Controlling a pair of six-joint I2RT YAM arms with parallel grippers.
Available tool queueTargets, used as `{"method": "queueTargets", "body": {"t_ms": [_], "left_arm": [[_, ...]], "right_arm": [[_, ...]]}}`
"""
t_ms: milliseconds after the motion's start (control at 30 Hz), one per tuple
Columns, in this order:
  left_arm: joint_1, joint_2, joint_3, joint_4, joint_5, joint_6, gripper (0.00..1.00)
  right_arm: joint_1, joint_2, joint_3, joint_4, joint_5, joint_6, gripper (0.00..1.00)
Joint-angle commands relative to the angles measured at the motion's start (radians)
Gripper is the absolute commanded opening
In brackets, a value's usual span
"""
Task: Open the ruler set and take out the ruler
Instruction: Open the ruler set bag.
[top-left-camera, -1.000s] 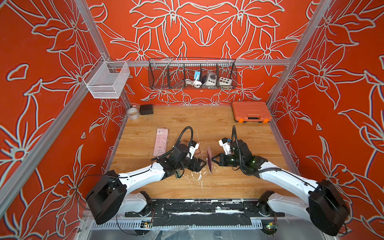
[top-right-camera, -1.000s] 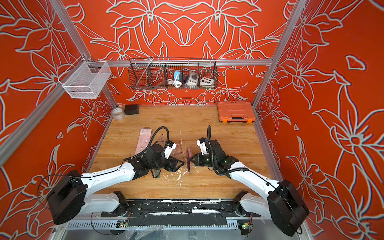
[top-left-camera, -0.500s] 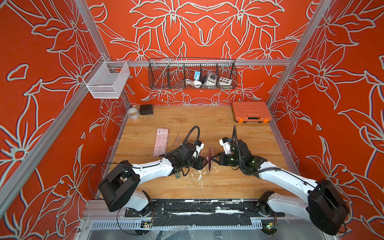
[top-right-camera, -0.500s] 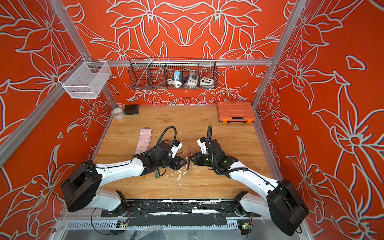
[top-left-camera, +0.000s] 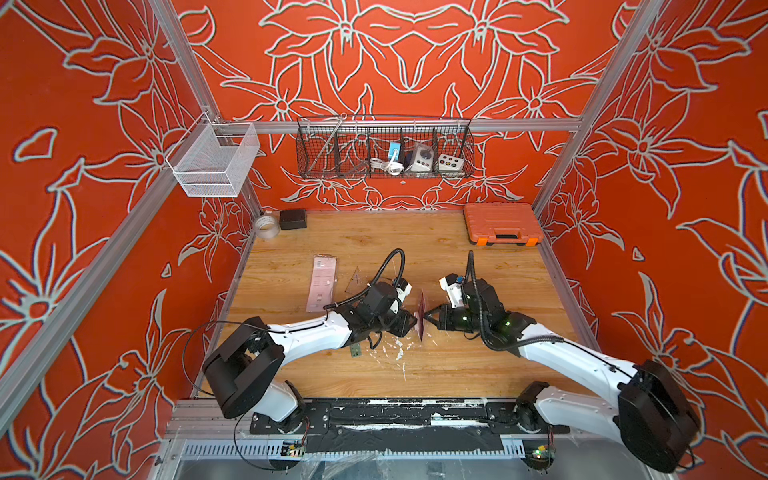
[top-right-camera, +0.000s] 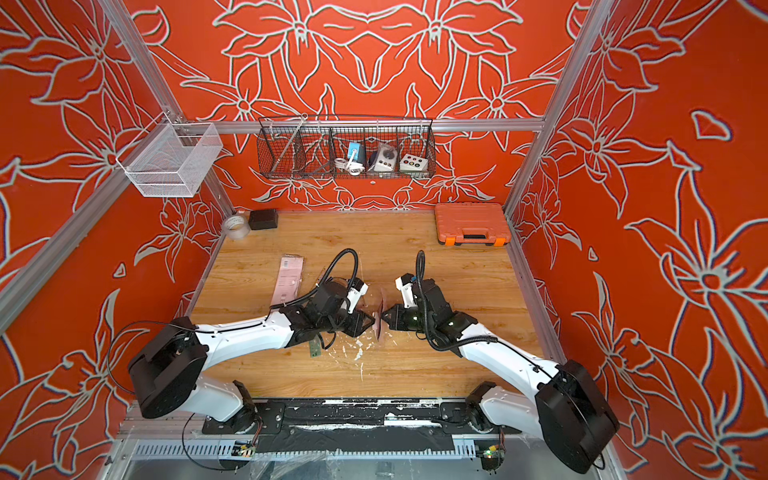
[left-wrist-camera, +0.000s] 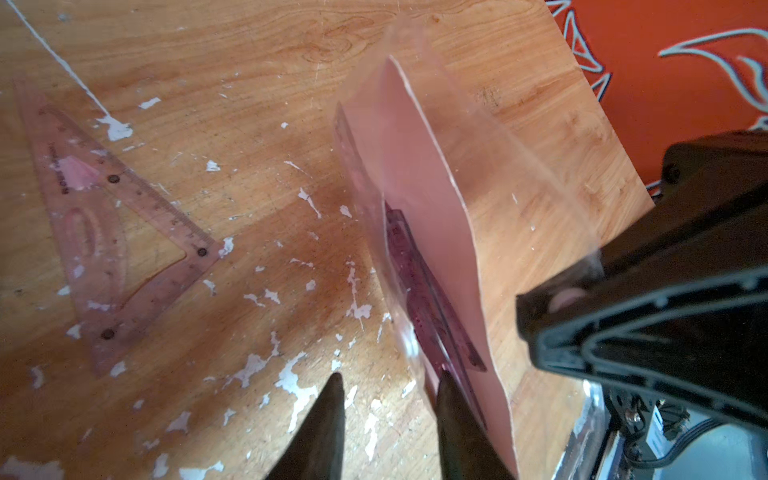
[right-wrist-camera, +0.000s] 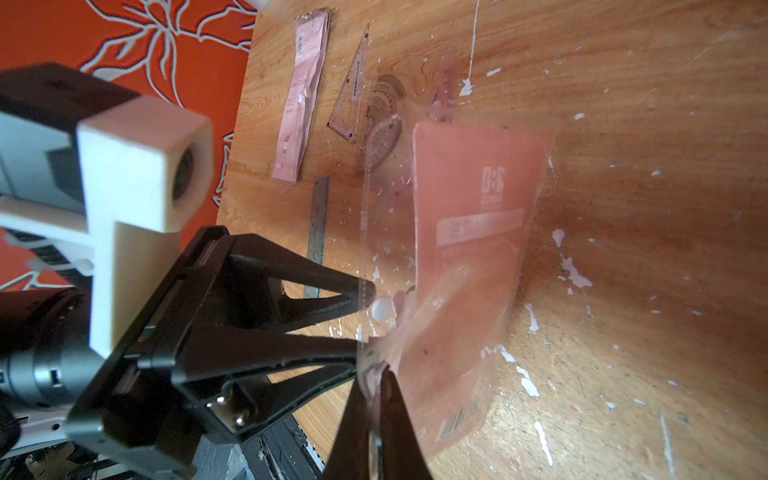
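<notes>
My right gripper (right-wrist-camera: 376, 374) is clamped tight on one edge of the pink packet (right-wrist-camera: 469, 249), holding it up on edge over the table (top-left-camera: 457, 374). My left gripper (left-wrist-camera: 392, 395) stands partly open. One finger (left-wrist-camera: 453, 415) rests against the packet's clear side, and dark rulers (left-wrist-camera: 428, 299) sit inside, just beyond that finger. A set square (right-wrist-camera: 351, 91) lying past the left fingers reads "ESSENTIALS". The wood is chipped white, and the walls (top-left-camera: 415, 62) are orange with flowers.
</notes>
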Motion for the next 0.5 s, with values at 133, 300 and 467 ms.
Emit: {"method": "queueTargets", "body": {"t_ms": [133,300,467], "left_arm": [[-0.022,0.061,0.043,-0.019,0.014,0.012,0.18],[-0.026,0.048,0.043,-0.051,-0.018,0.009,0.01],[-0.026,-0.026,0.05,-0.149,-0.142,0.009,0.0]], "right_arm": [[-0.002,0.003,0.009,0.023,0.031,-0.009,0.0],[-0.003,-0.015,0.0,0.01,0.064,-0.014,0.0],[-0.003,0.009,0.003,0.013,0.061,-0.018,0.0]]}}
